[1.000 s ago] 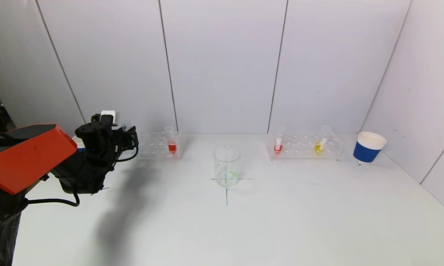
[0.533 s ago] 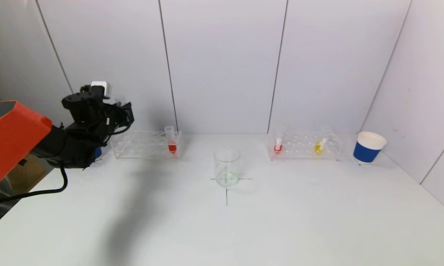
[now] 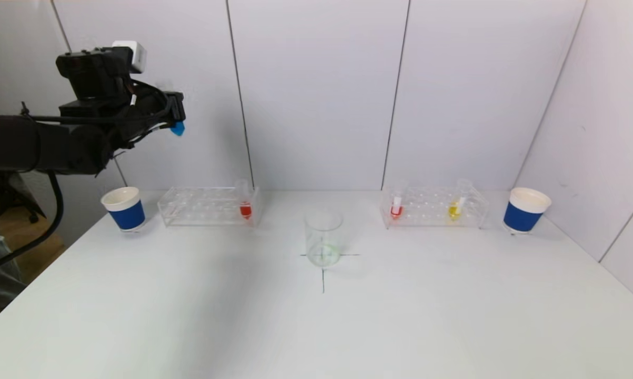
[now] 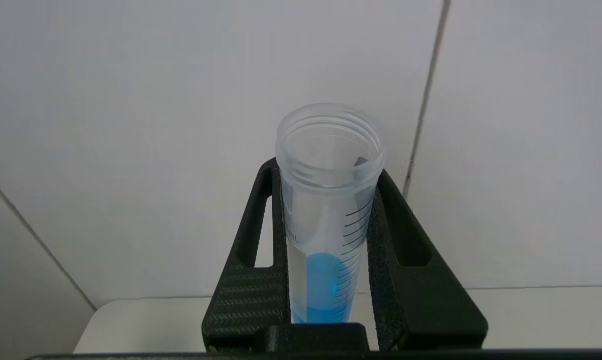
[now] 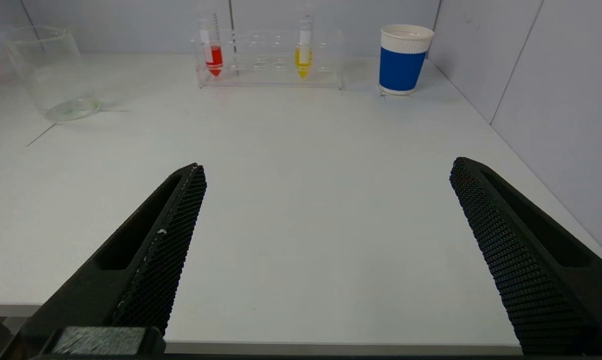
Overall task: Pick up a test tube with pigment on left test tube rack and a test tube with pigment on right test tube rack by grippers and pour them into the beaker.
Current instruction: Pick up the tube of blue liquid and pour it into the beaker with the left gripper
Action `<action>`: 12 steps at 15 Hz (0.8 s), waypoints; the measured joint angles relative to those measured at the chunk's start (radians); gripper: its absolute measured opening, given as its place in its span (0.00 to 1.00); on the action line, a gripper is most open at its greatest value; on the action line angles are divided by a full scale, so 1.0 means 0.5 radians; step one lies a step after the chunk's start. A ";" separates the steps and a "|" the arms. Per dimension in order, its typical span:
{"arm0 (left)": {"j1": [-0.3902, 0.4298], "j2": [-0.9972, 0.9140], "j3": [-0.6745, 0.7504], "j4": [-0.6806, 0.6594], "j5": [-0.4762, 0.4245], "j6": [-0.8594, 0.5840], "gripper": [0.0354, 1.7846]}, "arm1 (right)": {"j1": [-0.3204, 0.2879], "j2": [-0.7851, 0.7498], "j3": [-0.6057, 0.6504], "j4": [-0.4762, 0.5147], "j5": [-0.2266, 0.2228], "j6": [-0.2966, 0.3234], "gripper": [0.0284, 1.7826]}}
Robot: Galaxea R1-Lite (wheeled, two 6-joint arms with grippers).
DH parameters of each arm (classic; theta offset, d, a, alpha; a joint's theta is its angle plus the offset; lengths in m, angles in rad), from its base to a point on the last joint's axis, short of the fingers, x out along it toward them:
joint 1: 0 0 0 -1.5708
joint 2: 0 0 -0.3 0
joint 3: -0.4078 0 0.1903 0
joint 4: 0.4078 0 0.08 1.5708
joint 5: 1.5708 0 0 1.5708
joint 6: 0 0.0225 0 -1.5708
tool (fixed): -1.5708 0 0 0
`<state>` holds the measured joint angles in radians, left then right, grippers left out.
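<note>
L claw [image 3: 177, 118] is up high at approx 10 o'clock of the head view, well above the worktop [image 3: 316, 316], clamped on a test tube w/ blue pigment [image 3: 178, 128]. In the L wrist view the tube [image 4: 328, 215] sits upright between both fingers [image 4: 250, 280], open mouth toward the camera, blue liquid in the lower part, graduation marks on its side.

R claw [image 5: 326, 250] is wide open and holding nothing; seen only in its own wrist view, held well above the near edge of the worktop, not in the head view.

Beaker [image 3: 323, 238] stands at centre of the worktop on a drawn cross mark [image 3: 323, 273], w/ a faint greenish trace at its bottom.

L test tube rack [image 3: 208, 206] is at approx 10 o'clock from the beaker, clear plastic, w/ one red tube [image 3: 245, 202] at its end nearest the beaker. A blue-and-white paper cup [image 3: 124, 209] stands just beside the rack's outer end.

R test tube rack [image 3: 434, 207] is at approx 2 o'clock from the beaker, holding a red-pigment tube [image 3: 397, 206] and a yellow tube [image 3: 457, 205], both upright. A second paper cup [image 3: 525, 210] stands near that rack's outer end.
</note>
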<state>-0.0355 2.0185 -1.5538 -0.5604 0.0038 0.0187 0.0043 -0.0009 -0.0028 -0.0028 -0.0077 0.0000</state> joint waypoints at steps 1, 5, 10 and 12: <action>-0.039 -0.021 -0.077 0.106 0.000 0.028 0.24 | 0.000 0.000 0.000 0.000 0.000 0.000 0.99; -0.246 -0.057 -0.253 0.256 -0.015 0.298 0.24 | 0.000 0.000 0.000 0.000 0.000 0.000 0.99; -0.511 -0.004 -0.278 0.240 -0.260 0.572 0.24 | 0.000 0.000 -0.001 0.000 0.000 0.000 0.99; -0.557 0.051 -0.279 0.181 -0.414 0.741 0.24 | 0.000 0.000 -0.001 0.000 0.000 0.000 0.99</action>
<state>-0.3140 2.0440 -1.6934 -0.4698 -0.2034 0.3891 0.0043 -0.0009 -0.0032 -0.0028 -0.0077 0.0000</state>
